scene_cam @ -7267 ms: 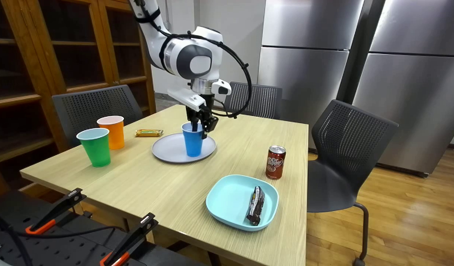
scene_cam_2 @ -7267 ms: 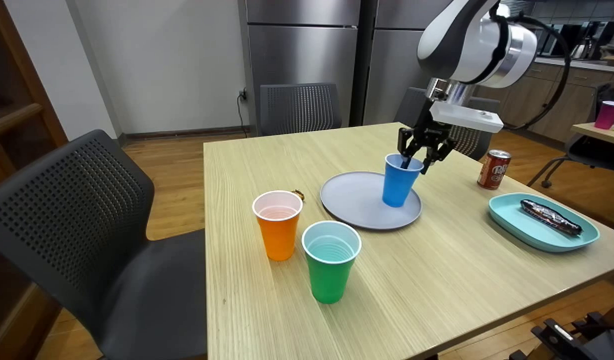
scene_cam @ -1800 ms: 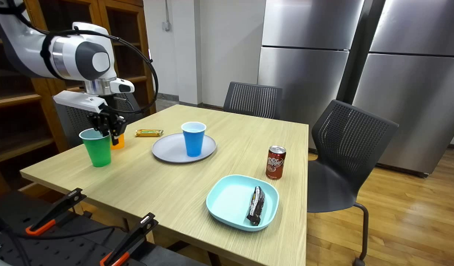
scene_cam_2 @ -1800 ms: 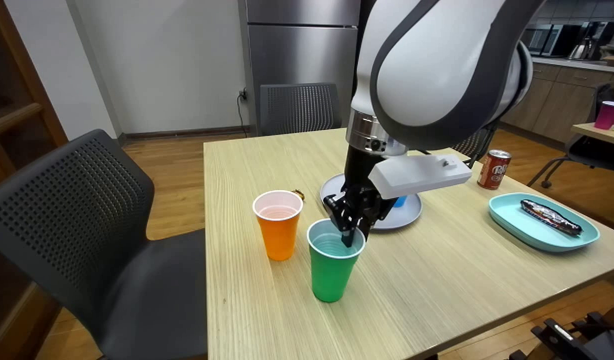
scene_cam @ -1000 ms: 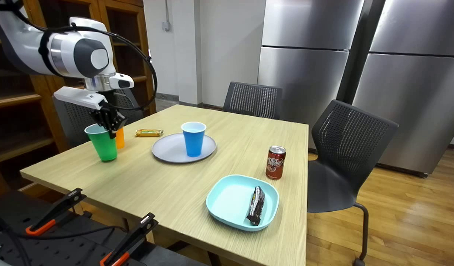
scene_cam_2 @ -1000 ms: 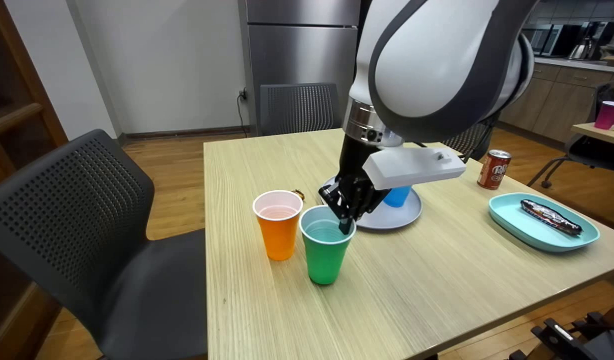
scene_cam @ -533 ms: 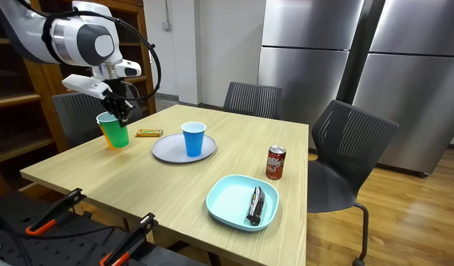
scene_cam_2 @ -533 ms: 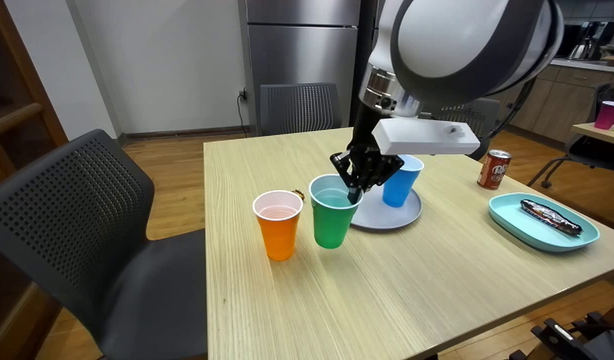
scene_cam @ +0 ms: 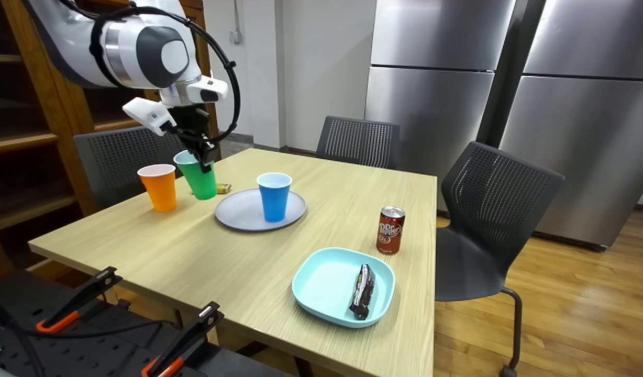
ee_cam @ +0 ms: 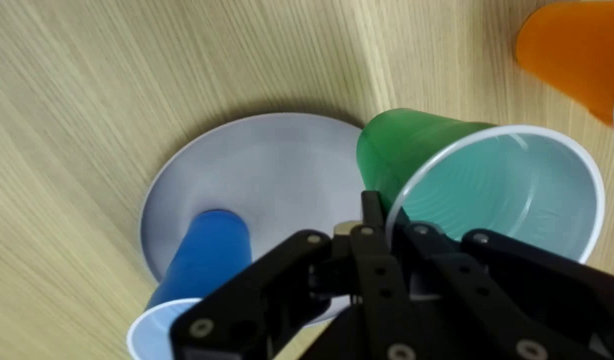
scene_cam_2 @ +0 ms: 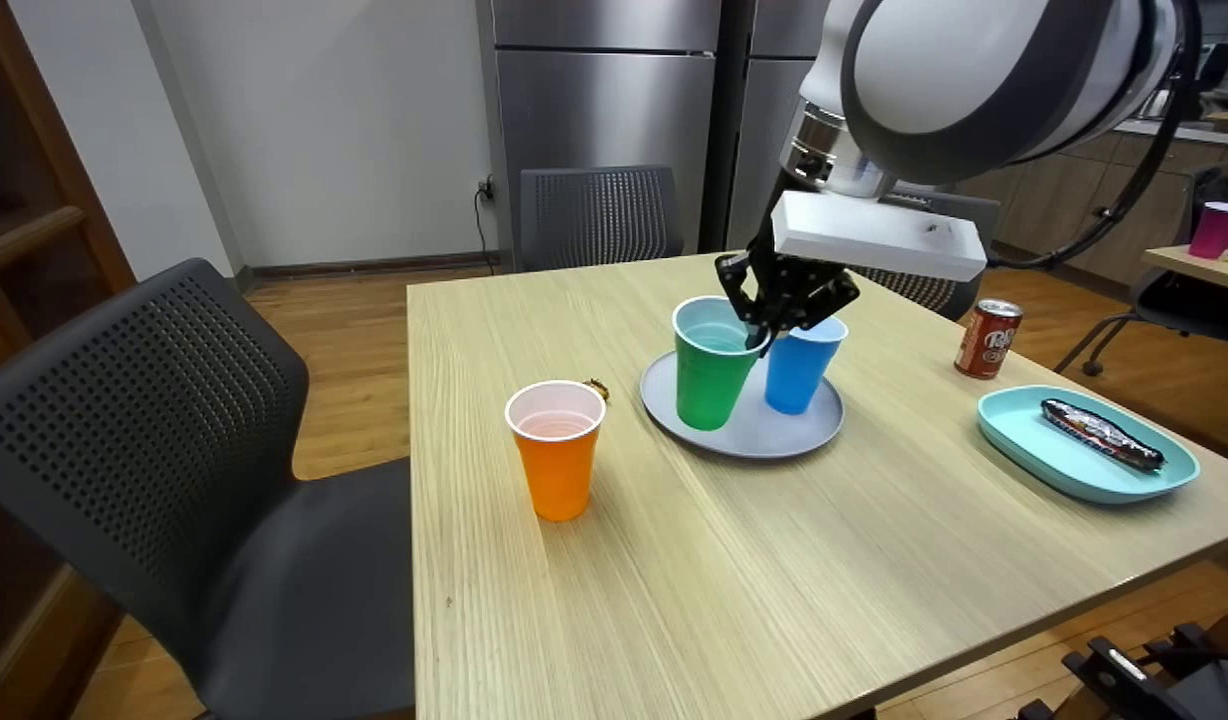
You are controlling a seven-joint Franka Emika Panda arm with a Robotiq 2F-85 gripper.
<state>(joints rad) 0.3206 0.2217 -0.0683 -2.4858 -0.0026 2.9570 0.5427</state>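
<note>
Wrist view: the claw (ee_cam: 388,212) pinches the green cup (ee_cam: 469,172) by its rim near a plate (ee_cam: 287,170).

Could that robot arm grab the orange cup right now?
Probably not: its end effector is closed on the rim of the green cup, so it isn't free. Otherwise the way looks clear, as the orange cup stands upright with its top uncovered.

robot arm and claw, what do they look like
The arm is glossy white with rounded grey panels and silver bands. A black strap circles it and a black cable loops out. A white block sits near the black claw, whose jointed links carry round metallic screw heads.
</note>
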